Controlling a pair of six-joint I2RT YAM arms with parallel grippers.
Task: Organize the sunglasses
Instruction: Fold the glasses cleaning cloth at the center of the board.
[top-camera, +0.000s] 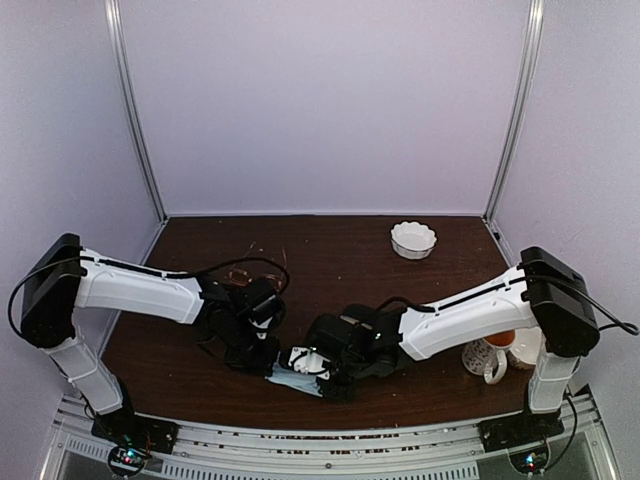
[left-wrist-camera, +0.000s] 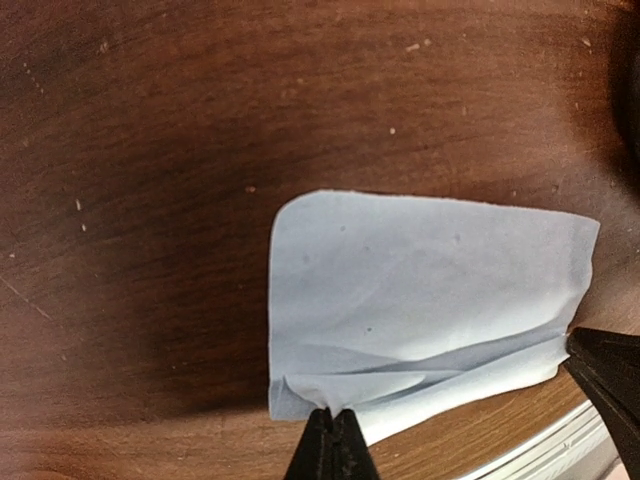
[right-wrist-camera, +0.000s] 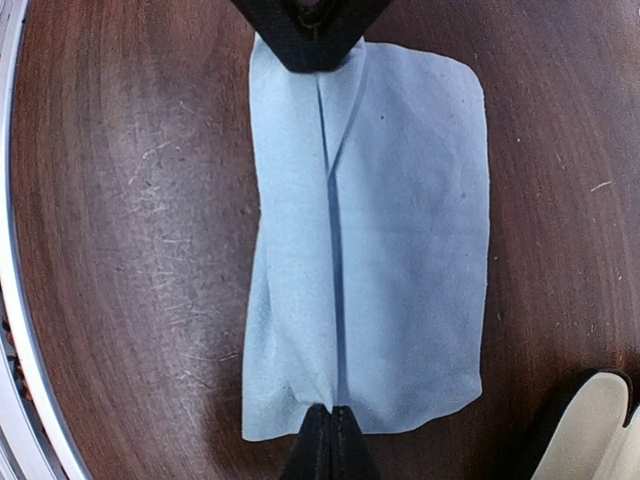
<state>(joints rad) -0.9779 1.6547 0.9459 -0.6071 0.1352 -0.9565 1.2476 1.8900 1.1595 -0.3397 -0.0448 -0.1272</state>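
Pale lilac walls (top-camera: 320, 100) close in a dark brown wooden table (top-camera: 340, 270), scuffed and dusty in the wrist views. The left arm (top-camera: 140, 290) and right arm (top-camera: 470, 315) both reach low toward the middle of the near edge.

Between them lies a light-blue cloth (right-wrist-camera: 400, 250), flat apart from one raised crease. The left gripper (left-wrist-camera: 334, 440) is fully closed, pinching one edge of the cloth. The right gripper (right-wrist-camera: 331, 440) is also fully closed, pinching the opposite edge on the same crease.

A white fluted bowl (top-camera: 413, 240) sits at the far right of the table. A patterned mug (top-camera: 487, 357) stands by the right arm's base. A cream-lined, dark-rimmed corner, probably a glasses case (right-wrist-camera: 590, 430), shows just beside the cloth.

The copper-framed sunglasses (top-camera: 238, 272) appear as a thin reddish wire shape on the table just behind the left wrist, apart from both claws. The dark-framed pair cannot be picked out.

Such wire frames are probably very light, springy and easily bent, with lenses that scratch and slip. The bridge or a temple near its hinge looks the safest place to hold them, with a gentle squeeze.
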